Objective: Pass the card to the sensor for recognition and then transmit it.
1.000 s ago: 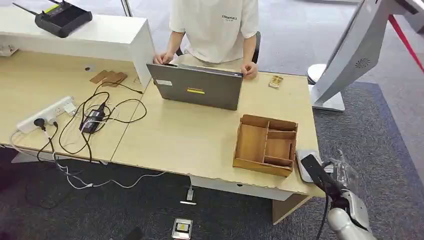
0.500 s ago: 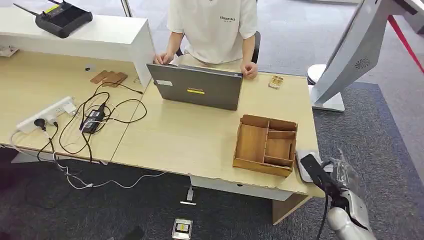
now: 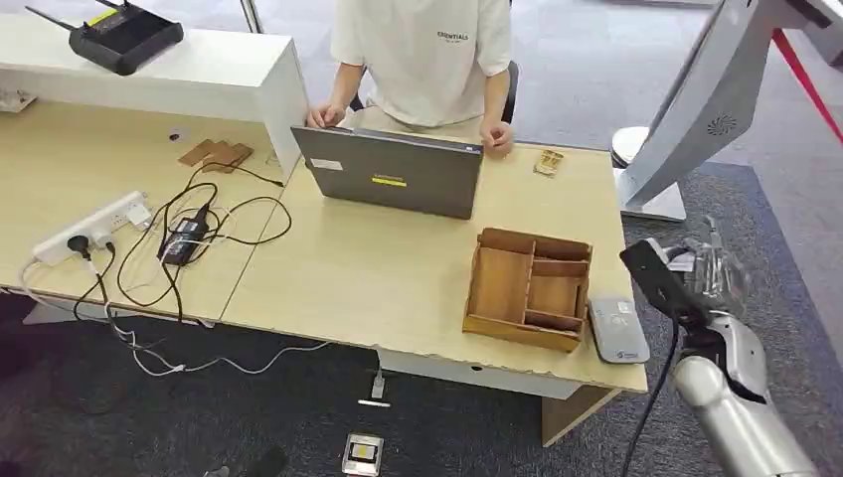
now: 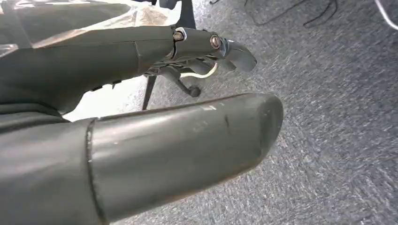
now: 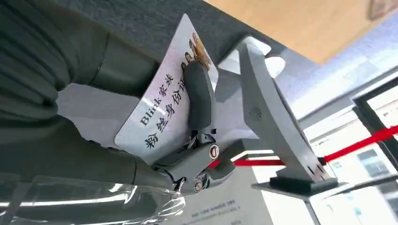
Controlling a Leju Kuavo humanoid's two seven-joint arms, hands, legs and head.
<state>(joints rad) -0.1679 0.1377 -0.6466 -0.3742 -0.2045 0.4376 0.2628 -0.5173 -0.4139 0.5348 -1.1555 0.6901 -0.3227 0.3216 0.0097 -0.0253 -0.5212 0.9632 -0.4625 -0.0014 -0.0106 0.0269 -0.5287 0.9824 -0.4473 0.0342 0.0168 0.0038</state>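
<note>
A long pale wooden desk (image 3: pixel 378 268) stands on grey carpet (image 3: pixel 756 229), with a white raised counter (image 3: pixel 199 70) at its far left end carrying a black router (image 3: pixel 124 35). A person (image 3: pixel 422 60) in a white T-shirt sits behind an open grey laptop (image 3: pixel 393 174). On the left part of the desk lie a white power strip (image 3: pixel 89 227) and tangled black cables (image 3: pixel 199 234). A white kiosk (image 3: pixel 696 109) leans up off the desk's right end.

Near the right front edge sits a wooden tray (image 3: pixel 527 288) with 4 compartments; nothing shows in them. Just beside it lies the grey sensor (image 3: pixel 618 330).

The right hand (image 3: pixel 711 273) hangs off the desk's right edge, above the carpet, pinching the white printed card (image 5: pixel 164 103) between thumb and fingers. The left hand (image 4: pixel 141 117) is over carpet, grasping nothing, fingers extended.
</note>
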